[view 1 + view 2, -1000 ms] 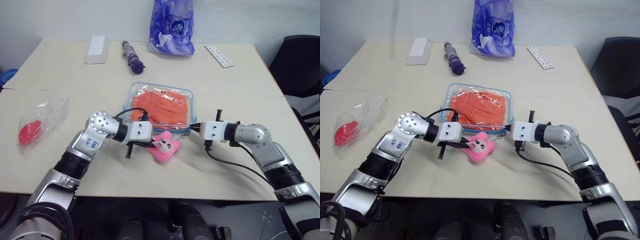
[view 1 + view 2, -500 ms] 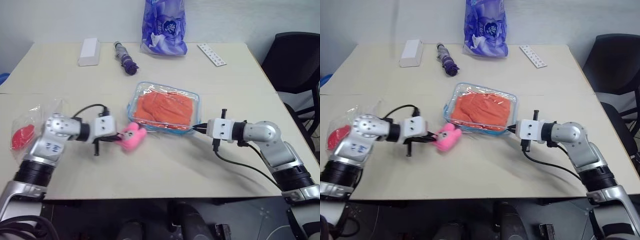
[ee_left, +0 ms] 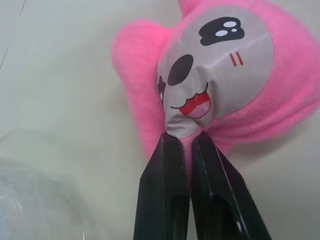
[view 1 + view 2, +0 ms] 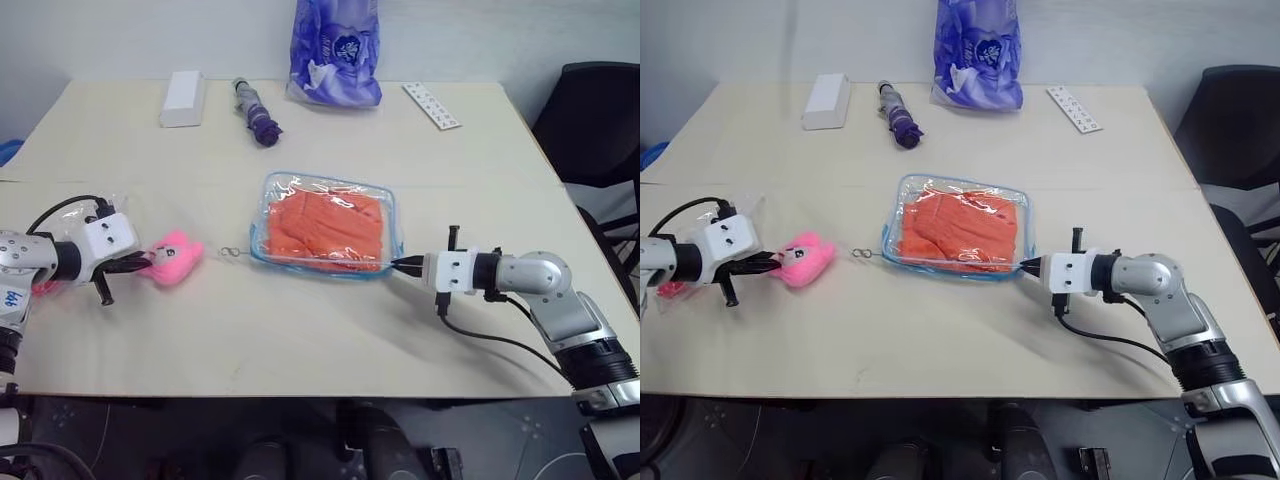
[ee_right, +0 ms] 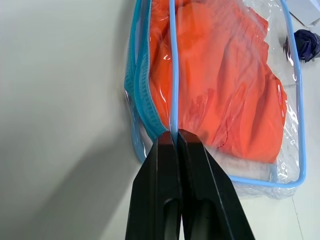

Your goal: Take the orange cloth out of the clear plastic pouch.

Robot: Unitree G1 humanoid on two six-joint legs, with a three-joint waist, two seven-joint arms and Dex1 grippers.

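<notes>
One clear plastic pouch (image 4: pixel 326 225) at the centre of the frame, flat on the table (image 4: pixel 330 330), long axis running from upper left to lower right, blue-edged zipper side toward the lower edge; one orange cloth (image 4: pixel 328 222) folded inside, filling most of it, enclosed by the pouch. Two tools: right tool (image 4: pixel 408 265) at centre right, fingers closed on the pouch's blue edging at its lower right corner, seen up close as pinching the blue rim (image 5: pixel 172 90); left tool (image 4: pixel 143 264) at far left, closed on one pink plush toy (image 4: pixel 174 257), clamping the toy's printed face (image 3: pixel 215 70) between its black fingers (image 3: pixel 162 190). One small metal hook (image 4: pixel 231 253) between toy and pouch, joining the two. One thin clear bag with a red item (image 4: pixel 670 288) at the left edge, behind the left tool. Along the upper part of the frame: one white box (image 4: pixel 182 98), one folded purple umbrella (image 4: pixel 255 110), one blue-purple printed bag (image 4: pixel 337 52), one white strip with dots (image 4: pixel 434 106). One dark chair (image 4: pixel 590 120) at upper right, beyond the table.
</notes>
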